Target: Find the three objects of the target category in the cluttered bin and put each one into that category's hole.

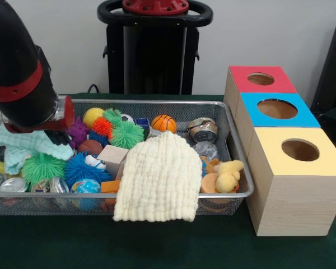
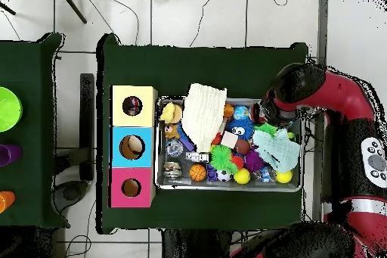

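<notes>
The wire bin (image 1: 235, 147) (image 2: 160, 143) is full of mixed toys. My gripper (image 1: 58, 136) (image 2: 273, 121) hangs low over its left end in the front view, beside a mint cloth (image 1: 19, 147) (image 2: 280, 150) and a purple spiky ball (image 1: 78, 131). The thick arm hides most of the gripper. Nearby lie green spiky balls (image 1: 126, 134) (image 1: 42, 166), a blue spiky ball (image 1: 81, 168), a yellow ball (image 1: 93, 116) and a small basketball (image 1: 163, 123) (image 2: 197, 172). Crushed cans (image 1: 202, 129) and a plush duck (image 1: 228, 175) (image 2: 171, 113) lie at the right end.
A cream knitted cloth (image 1: 159, 182) (image 2: 202, 111) drapes over the bin's front rim. Three wooden boxes with round holes stand right of the bin: red (image 1: 260, 79) (image 2: 131, 188), blue (image 1: 277, 109) (image 2: 132, 147), yellow (image 1: 300, 150) (image 2: 132, 106). A wooden block (image 1: 112, 157) sits mid-bin.
</notes>
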### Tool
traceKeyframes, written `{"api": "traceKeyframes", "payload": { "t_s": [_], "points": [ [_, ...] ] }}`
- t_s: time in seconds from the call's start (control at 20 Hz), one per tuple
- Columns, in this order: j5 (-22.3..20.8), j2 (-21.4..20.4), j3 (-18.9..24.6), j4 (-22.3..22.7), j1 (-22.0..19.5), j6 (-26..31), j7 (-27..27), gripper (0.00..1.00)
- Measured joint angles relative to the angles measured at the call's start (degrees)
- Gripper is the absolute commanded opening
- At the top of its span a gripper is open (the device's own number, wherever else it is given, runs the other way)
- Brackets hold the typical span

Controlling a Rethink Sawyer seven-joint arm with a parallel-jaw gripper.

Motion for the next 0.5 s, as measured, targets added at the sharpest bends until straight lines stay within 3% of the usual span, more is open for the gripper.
{"api": "traceKeyframes", "payload": {
  "t_s": [0.5],
  "points": [
    [-0.85, -0.12, 0.01, 0.0, -1.96, 0.43, -4.97, 0.0]
  ]
}}
